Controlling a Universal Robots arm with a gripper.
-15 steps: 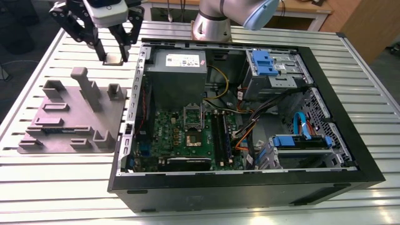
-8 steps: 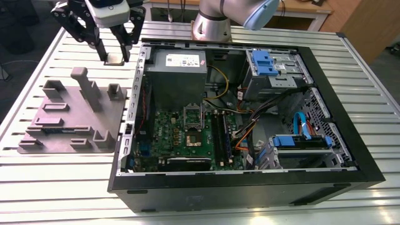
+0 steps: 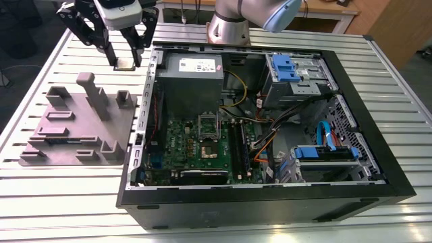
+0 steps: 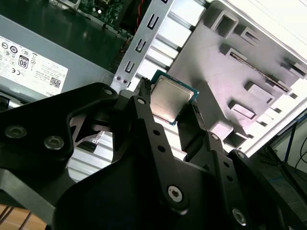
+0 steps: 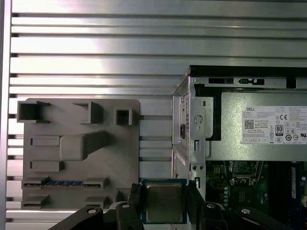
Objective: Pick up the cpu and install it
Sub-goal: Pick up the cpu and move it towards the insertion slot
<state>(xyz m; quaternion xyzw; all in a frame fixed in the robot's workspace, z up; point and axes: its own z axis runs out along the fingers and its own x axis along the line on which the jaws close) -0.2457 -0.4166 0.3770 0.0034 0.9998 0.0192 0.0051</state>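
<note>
- Gripper (image 3: pixel 125 62): its upper body and the arm above it are cut off by the frame edge in the exterior view. In both wrist views its black linkages cover much of the foreground.
- The fingers (image 5: pixel 135 197) are drawn in narrow and clamp the cpu (image 5: pixel 164 202) by two opposite edges, so those edges are hidden.
- The cpu hangs between the fingertips, clear of the table (image 3: pixel 54 202) below and touching nothing else.
- In the exterior view the cpu (image 3: pixel 124 64) is a small pale square whose surface detail is hard to make out.
- In the second wrist view the cpu (image 4: pixel 170 98) shows a flat, silver-grey metal top with rounded corners, framed by a thin green-blue edge. It is square and sits slightly tilted in the grip.
- Below the gripper and to one side lies a grey tray (image 3: pixel 74 126) of raised blocks and slots, one slot holding a memory stick (image 5: pixel 62 183).
- To the gripper's other side stands the open case (image 3: pixel 270 202), its wall just beside the cpu.
- Inside the case, the power supply (image 3: pixel 192 76) lies nearest the gripper. The motherboard (image 3: pixel 202 147) lies beyond it and is partly hidden by cables.
</note>
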